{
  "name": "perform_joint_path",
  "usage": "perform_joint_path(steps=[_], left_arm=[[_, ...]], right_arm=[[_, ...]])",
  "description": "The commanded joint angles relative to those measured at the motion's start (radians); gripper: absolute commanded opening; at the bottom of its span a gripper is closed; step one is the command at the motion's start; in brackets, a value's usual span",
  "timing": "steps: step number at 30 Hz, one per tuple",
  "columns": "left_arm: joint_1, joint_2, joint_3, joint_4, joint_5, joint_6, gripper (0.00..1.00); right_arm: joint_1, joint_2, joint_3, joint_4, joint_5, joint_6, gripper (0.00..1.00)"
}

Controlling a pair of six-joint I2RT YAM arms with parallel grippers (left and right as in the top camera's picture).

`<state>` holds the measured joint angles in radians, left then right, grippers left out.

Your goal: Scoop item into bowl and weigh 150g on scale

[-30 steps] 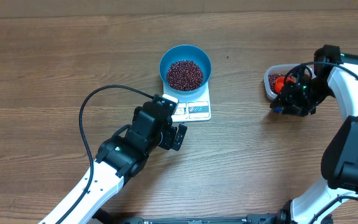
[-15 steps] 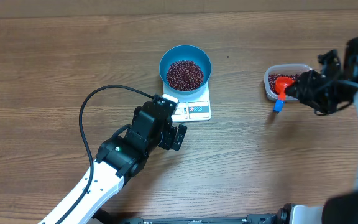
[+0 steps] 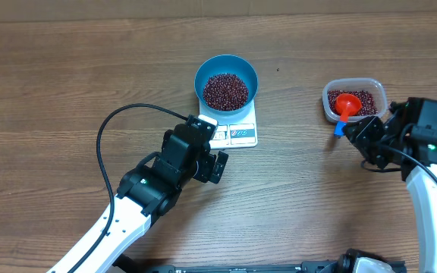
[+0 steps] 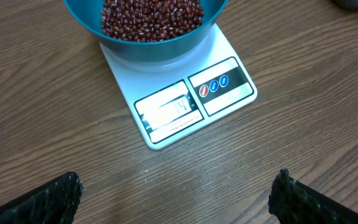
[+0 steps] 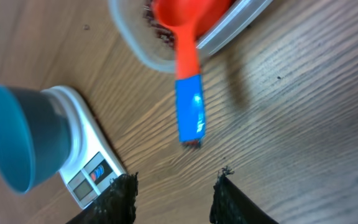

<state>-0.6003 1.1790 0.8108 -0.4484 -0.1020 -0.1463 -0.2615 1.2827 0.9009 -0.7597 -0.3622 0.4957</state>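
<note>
Blue bowl [image 3: 201, 76] of beans [image 3: 226, 91] sits on the white scale [image 3: 237, 135].
Overhead, a red scoop [image 3: 346, 102] lies in the clear tub [image 3: 382, 95], handle poking out. Left wrist view: left gripper [image 4: 176, 202] spread wide, empty, near the scale's display. Right wrist view: right gripper [image 5: 174, 196] parted, holding nothing, just short of the scoop's blue handle.

Your table [image 3: 67, 76] is matt, grained wood. Bowl [image 3: 202, 76]: smooth blue plastic. Scale [image 3: 241, 134]: smooth white plastic, glossy panel. Container [image 3: 380, 91]: clear plastic. Scoop [image 3: 346, 104]: glossy red plastic. Beans [image 3: 226, 89]: smooth, slightly shiny.
</note>
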Motion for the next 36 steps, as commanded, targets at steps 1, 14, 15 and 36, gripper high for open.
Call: perform_joint_path(steps=[1,14,15,36], left_arm=[[0.006,0.005,0.005,0.000,-0.012,0.012,1.00],[0.006,0.005,0.005,0.000,-0.012,0.012,1.00],[0.006,0.005,0.005,0.000,-0.012,0.012,1.00],[0.006,0.006,0.005,0.000,-0.012,0.012,1.00]], right_arm=[[-0.003,0.055,-0.026,0.049,0.002,0.058,0.47],[-0.002,0.283,-0.026,0.287,-0.078,0.055,0.53],[-0.002,0.283,-0.026,0.295,-0.080,0.055,0.52],[-0.004,0.260,-0.003,0.291,-0.111,0.046,0.04]])
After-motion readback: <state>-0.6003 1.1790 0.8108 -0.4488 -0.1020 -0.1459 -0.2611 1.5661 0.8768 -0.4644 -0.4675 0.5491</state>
